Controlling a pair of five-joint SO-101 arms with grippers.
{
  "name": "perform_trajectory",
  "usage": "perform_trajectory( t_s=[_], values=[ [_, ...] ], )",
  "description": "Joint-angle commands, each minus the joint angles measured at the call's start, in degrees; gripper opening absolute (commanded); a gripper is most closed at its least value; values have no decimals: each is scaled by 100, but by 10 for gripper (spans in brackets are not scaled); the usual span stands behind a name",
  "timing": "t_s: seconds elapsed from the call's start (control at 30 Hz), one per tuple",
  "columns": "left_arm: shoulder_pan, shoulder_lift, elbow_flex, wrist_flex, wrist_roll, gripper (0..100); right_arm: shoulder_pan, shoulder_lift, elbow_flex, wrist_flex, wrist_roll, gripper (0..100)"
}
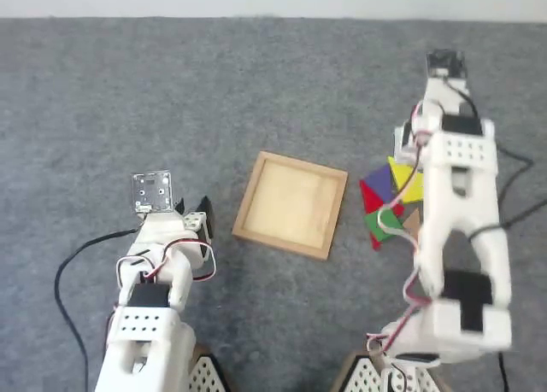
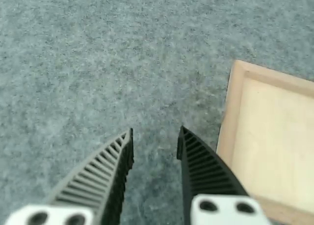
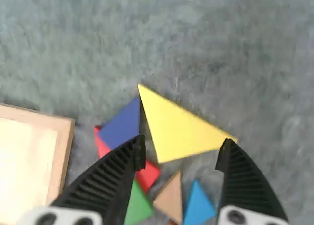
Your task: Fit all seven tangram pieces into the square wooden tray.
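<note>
Now right gripper (image 3: 182,141) hovering, fingers spread apart, over yellow triangle (image 3: 171,122). Pieces (image 1: 389,200) lying clustered just beside tray (image 1: 291,204). Left gripper (image 2: 156,131) hanging, fingers apart, above carpet (image 2: 73,63) near tray's opposite side.

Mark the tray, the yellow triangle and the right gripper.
tray (image 1: 250,194), high view, left rim.
yellow triangle (image 3: 177,128), right wrist view, its middle.
right gripper (image 3: 183,140), right wrist view, midway between fingertips.
</note>
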Motion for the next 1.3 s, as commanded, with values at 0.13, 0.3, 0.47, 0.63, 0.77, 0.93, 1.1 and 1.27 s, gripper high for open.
perform_trajectory(
  t_s=[0.13,0.3,0.47,0.63,0.77,0.93,1.1,1.27],
  values=[
    [-35,-79,-66,18,62,145,101,1868,-2268,2088,4088,254],
    [-35,-79,-66,18,62,145,233,2237,-2312,2237,4914,324],
    [-35,-79,-66,18,62,145,189,2308,-2136,1974,5090,335],
    [-35,-79,-66,18,62,145,-110,2475,-1916,1622,5081,335],
    [-35,-79,-66,18,62,145,-57,2756,-1890,1288,5090,335],
    [-35,-79,-66,18,62,145,-75,3055,-1916,1077,5073,333],
    [-35,-79,-66,18,62,145,22,3116,-1908,1077,5081,333],
    [-35,-79,-66,18,62,145,171,3099,-1890,1165,5389,333]
  ],
)
